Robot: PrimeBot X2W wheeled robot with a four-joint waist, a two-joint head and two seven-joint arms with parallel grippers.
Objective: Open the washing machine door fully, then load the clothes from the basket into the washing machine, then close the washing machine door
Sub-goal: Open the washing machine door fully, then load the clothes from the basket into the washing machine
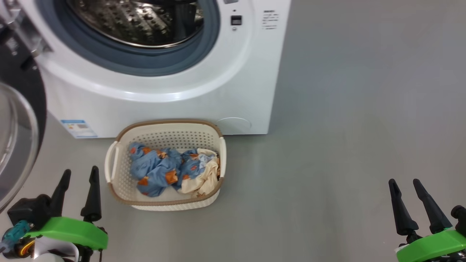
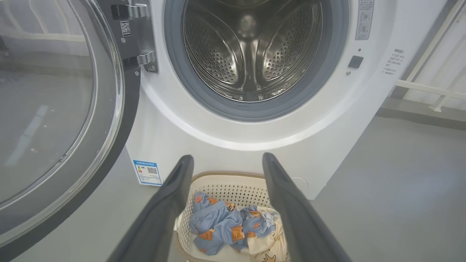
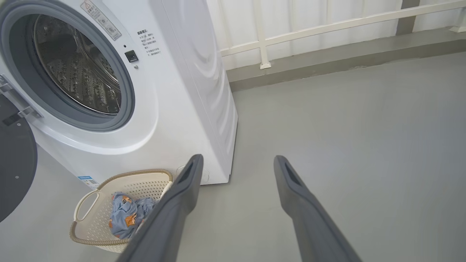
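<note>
The white washing machine (image 1: 204, 87) stands ahead with its steel drum (image 2: 251, 47) bare. Its black round door (image 2: 54, 120) with the clear window is swung out to the left and also shows as the door (image 1: 16, 120) at the head view's left edge. The cream basket (image 1: 116, 189) sits on the floor before the machine, holding the clothes (image 1: 165, 169), blue with orange patches plus cream cloth. My left gripper (image 1: 80, 174) hovers open just left of the basket, nothing between its fingers. My right gripper (image 1: 404, 182) is open at the lower right, far from the basket.
Grey floor (image 1: 346, 127) spreads to the right of the machine. A white railing (image 3: 327, 27) and a low kerb run along the back wall behind it. A blue label (image 1: 78, 128) sits low on the machine's front.
</note>
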